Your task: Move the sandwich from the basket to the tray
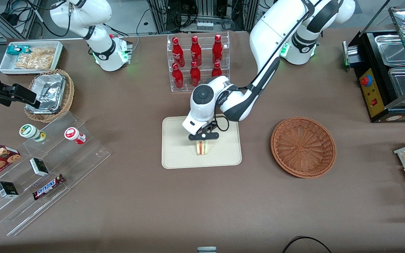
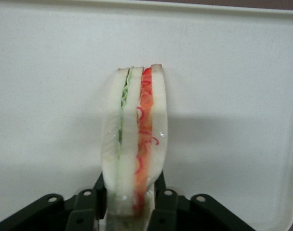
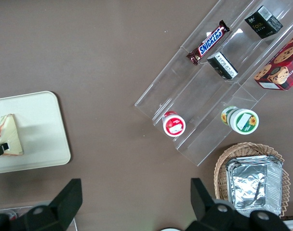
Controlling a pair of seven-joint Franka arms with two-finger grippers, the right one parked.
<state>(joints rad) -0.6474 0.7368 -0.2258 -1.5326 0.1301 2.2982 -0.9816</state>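
The sandwich [image 1: 202, 147] is a white bread wedge with red-orange and green filling. It stands on edge on the cream tray [image 1: 178, 154], about at its middle. My left gripper [image 1: 203, 140] is right above it, shut on the sandwich. In the left wrist view the black fingers [image 2: 99, 185] press both bread faces of the sandwich [image 2: 134, 139] over the tray [image 2: 233, 72]. The reddish-brown basket [image 1: 303, 146] lies empty beside the tray, toward the working arm's end. The right wrist view also shows the sandwich [image 3: 6, 134] on the tray [image 3: 40, 125].
A clear rack of red bottles [image 1: 197, 61] stands farther from the camera than the tray. A stepped acrylic shelf [image 1: 40, 168] with snacks, a tan wicker basket with foil container [image 1: 49, 95] and a white bin [image 1: 30, 56] lie toward the parked arm's end. A food warmer [image 1: 389, 77] stands at the working arm's end.
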